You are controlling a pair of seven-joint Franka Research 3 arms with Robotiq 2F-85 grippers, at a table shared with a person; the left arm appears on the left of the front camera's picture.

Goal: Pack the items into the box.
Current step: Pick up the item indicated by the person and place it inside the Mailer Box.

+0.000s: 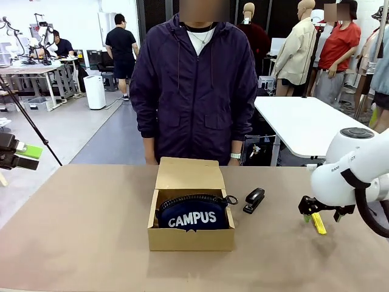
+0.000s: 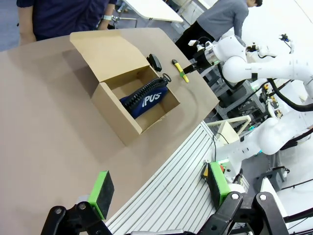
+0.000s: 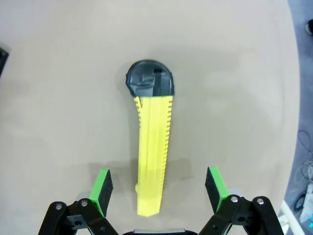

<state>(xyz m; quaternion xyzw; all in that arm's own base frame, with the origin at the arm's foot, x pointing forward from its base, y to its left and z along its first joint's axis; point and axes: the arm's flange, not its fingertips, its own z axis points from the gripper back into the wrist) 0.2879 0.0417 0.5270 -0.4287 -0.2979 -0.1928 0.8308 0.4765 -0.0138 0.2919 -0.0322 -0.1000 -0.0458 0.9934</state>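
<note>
The brown cardboard box [image 1: 189,238] stands mid-table, its flap lid folded back toward the person. Inside lies the navy "CAMPUS" pouch [image 1: 193,216] [image 2: 146,100]. To the right of the box [image 2: 122,115] the black stapler [image 1: 254,199] [image 2: 155,61] rests on the table. Farther right lies the yellow utility knife [image 1: 318,223] [image 2: 180,70] [image 3: 154,161]. My right gripper [image 1: 321,212] [image 3: 160,190] hovers open just above the knife, a green pad on each side of its near end. My left gripper [image 1: 27,157] [image 2: 160,191] stands open off the table's left edge, holding nothing.
A person in a dark jacket [image 1: 194,85] stands at the far edge behind the box, arms hanging at the sides. The brown tabletop [image 1: 79,225] lies bare left of the box and in front of it. A white table [image 1: 304,121] stands behind on the right.
</note>
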